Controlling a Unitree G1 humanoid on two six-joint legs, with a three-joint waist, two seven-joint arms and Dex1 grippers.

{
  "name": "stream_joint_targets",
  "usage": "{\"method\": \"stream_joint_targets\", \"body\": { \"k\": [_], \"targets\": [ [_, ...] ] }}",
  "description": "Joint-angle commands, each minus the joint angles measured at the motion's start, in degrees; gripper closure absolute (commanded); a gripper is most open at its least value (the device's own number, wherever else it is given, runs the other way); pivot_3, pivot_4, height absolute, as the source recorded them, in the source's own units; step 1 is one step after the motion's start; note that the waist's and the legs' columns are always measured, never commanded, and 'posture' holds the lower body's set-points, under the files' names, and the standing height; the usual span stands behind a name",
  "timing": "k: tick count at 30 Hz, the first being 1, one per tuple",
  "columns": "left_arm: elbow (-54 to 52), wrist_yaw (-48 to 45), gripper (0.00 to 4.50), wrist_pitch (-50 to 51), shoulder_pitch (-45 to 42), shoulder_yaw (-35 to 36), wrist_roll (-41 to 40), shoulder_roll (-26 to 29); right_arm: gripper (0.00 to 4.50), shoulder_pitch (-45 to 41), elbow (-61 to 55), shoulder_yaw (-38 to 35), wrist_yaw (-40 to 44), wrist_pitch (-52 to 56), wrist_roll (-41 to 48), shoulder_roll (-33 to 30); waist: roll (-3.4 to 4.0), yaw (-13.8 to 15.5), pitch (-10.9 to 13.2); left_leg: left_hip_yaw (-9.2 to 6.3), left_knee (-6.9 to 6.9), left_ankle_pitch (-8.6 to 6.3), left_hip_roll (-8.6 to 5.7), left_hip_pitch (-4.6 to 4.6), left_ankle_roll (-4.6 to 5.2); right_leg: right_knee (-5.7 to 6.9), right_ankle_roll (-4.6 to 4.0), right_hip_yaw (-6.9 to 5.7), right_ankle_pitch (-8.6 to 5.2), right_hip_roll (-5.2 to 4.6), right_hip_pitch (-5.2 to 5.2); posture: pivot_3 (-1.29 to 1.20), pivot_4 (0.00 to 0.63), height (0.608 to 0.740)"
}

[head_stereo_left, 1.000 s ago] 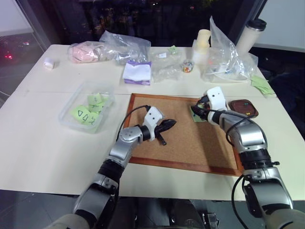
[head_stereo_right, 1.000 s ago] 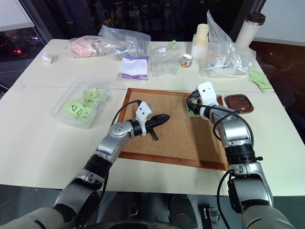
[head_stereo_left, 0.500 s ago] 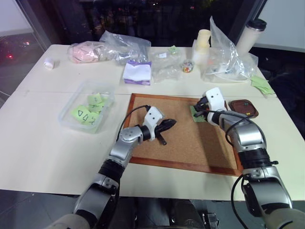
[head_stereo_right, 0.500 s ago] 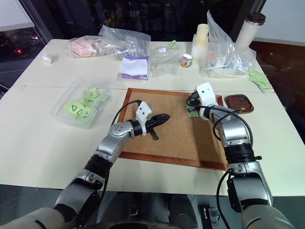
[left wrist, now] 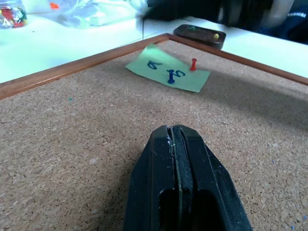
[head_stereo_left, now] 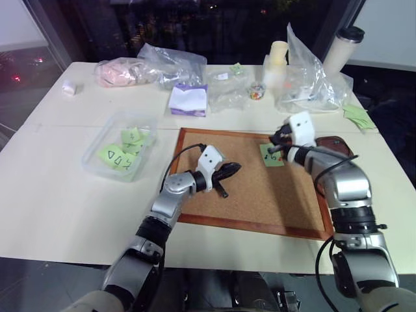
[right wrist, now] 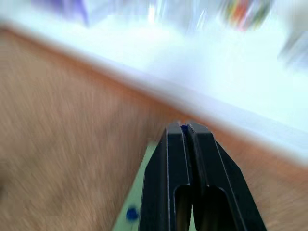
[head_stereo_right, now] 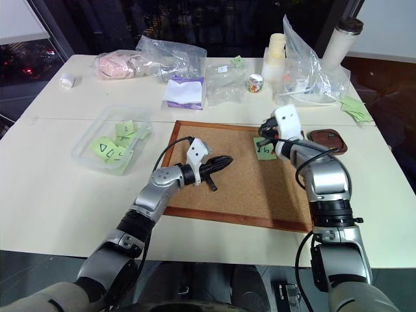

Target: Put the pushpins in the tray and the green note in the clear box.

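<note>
Green note (left wrist: 167,74) (thin, floppy paper) lies pinned near the corkboard's (head_stereo_left: 253,188) far right corner; lift an edge. Both grippers (right wrist: 185,131) (left wrist: 174,132) are pressed together.

The left gripper (head_stereo_left: 229,171) sits mid-frame, fingers pressed together; the right gripper (head_stereo_left: 273,145), upper right, is likewise closed.

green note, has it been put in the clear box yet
No: the green note lies on the corkboard with a red pushpin and a blue pushpin stuck in it.
</note>
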Motion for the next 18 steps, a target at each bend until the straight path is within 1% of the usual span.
{"method": "stream_joint_targets", "body": {
  "k": [1, 5, 8, 10, 13, 18],
  "targets": [
    [7.5, 0.6, 4.50, 0.9, 1.7, -0.8, 2.6, 0.4, 4.45, 0.6, -6.4, -7.0, -3.1, 2.7, 1.6, -1.4, 0.00, 0.0, -0.2, -0.01, 0.00, 0.00, 0.00, 0.01, 0.00, 0.00, 0.00, -0.01, 0.00, 0.00, 0.02, 0.00, 0.150, 0.740],
    [8.0, 0.3, 4.50, 0.1, 1.3, -0.6, 2.5, 0.1, 4.45, 2.9, -7.0, -15.9, -7.3, 2.9, 2.8, -1.1, 0.03, 0.1, -0.5, -0.04, -0.02, -0.01, 0.00, 0.24, 0.02, -0.07, -0.01, -0.03, 0.00, 0.00, 0.30, 0.00, 0.150, 0.740],
    [8.2, 0.4, 4.50, -0.3, 0.9, -0.5, 2.4, -0.4, 4.45, 4.4, -4.0, -22.2, -9.7, 0.7, 4.5, 0.0, 0.05, 0.0, -0.5, -0.04, -0.06, -0.03, -0.01, 0.45, 0.05, -0.15, -0.01, -0.04, -0.01, 0.00, 0.52, 0.00, 0.150, 0.740],
    [8.1, 0.4, 4.50, -0.5, 0.8, -0.5, 2.4, -0.5, 4.45, 5.2, -1.3, -24.7, -10.5, -0.6, 5.4, 0.5, 0.06, -0.1, -0.5, -0.03, -0.12, -0.04, -0.01, 0.71, 0.06, -0.21, -0.02, -0.03, -0.01, 0.00, 0.75, 0.00, 0.150, 0.740],
    [7.9, 0.4, 4.50, -0.7, 0.8, -0.5, 2.5, -0.7, 4.45, 5.3, 3.6, -26.2, -10.6, -2.6, 6.3, 0.6, 0.12, -0.3, -0.6, -0.02, -0.16, -0.05, 0.00, 0.84, 0.07, -0.23, -0.02, -0.02, -0.01, 0.00, 0.86, 0.00, 0.150, 0.740],
    [7.1, 0.6, 4.50, -0.5, 1.2, -0.4, 2.7, -0.9, 4.45, 3.7, 13.6, -24.1, -9.2, -8.3, 5.7, 0.0, 0.15, -0.2, -0.6, -0.02, -0.16, -0.05, -0.01, 0.85, 0.08, -0.24, -0.02, -0.01, -0.01, 0.00, 0.87, 0.00, 0.150, 0.740]
  ]
}}
